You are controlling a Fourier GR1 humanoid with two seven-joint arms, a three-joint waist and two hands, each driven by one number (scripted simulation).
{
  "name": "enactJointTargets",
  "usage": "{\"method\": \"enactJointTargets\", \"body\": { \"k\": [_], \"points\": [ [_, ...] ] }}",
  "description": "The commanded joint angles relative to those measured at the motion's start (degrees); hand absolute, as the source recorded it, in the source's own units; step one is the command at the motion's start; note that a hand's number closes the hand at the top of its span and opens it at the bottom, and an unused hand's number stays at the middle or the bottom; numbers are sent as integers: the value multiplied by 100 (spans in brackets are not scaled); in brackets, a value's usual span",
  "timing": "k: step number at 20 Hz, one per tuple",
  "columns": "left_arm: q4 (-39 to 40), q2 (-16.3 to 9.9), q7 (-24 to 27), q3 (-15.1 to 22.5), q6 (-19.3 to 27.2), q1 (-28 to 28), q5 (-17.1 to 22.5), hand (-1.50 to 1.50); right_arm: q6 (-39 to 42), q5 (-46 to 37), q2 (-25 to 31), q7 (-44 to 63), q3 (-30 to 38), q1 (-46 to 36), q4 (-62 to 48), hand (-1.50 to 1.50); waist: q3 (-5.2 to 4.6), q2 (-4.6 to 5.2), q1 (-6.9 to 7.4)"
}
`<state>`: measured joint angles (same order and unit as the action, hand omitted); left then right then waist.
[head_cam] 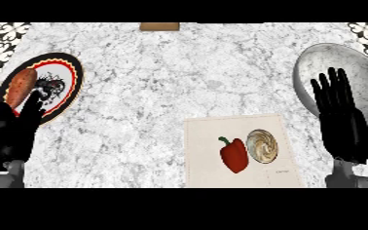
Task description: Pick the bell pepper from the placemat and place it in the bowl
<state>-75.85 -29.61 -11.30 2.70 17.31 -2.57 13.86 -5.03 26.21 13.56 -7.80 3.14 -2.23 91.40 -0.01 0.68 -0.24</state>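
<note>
- Pale rectangular placemat [208,170]: your landmark, lying on the white marbled counter [187,73].
- Red bell pepper [234,155]: lies on the placemat, just beside a small swirled round dish [262,146].
- Grey speckled bowl [310,68]: right of the placemat and beyond it, partly hidden.
- Right hand [341,122]: you see it right of the placemat, fingers straight and apart, holding nothing.
- Left hand [20,126]: well left of the placemat, fingers straight, overlapping a black-rimmed patterned plate [68,85].

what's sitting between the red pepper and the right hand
In the head view, a small swirled bowl lies between the bell pepper and the right hand, on the placemat.
</note>
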Motion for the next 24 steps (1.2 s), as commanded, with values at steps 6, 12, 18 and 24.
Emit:
{"method": "enactJointTargets", "body": {
  "k": [6, 12, 18, 24],
  "points": [
    [-1173, 719, 976, 1207, -1189, -960, -67, 0, -473, -1742, 405, 182, -1073, -42, 789, 150, -45, -136, -204],
    [-1278, 1003, 1116, 1578, -1629, -723, 28, 0, -1602, -3612, -9, 497, -2109, 368, 570, -150, -5, -75, 26],
    [-1341, 1157, 1192, 1853, -1489, -409, -232, 0, -1148, -5270, 1045, 1903, -2614, -143, 570, -150, -21, -86, 80],
    [-1378, 1136, 880, 1686, -1487, -861, -174, 0, 665, -5882, 1795, 4005, -3097, -924, 727, -150, -38, -93, 121]
  ]
}}
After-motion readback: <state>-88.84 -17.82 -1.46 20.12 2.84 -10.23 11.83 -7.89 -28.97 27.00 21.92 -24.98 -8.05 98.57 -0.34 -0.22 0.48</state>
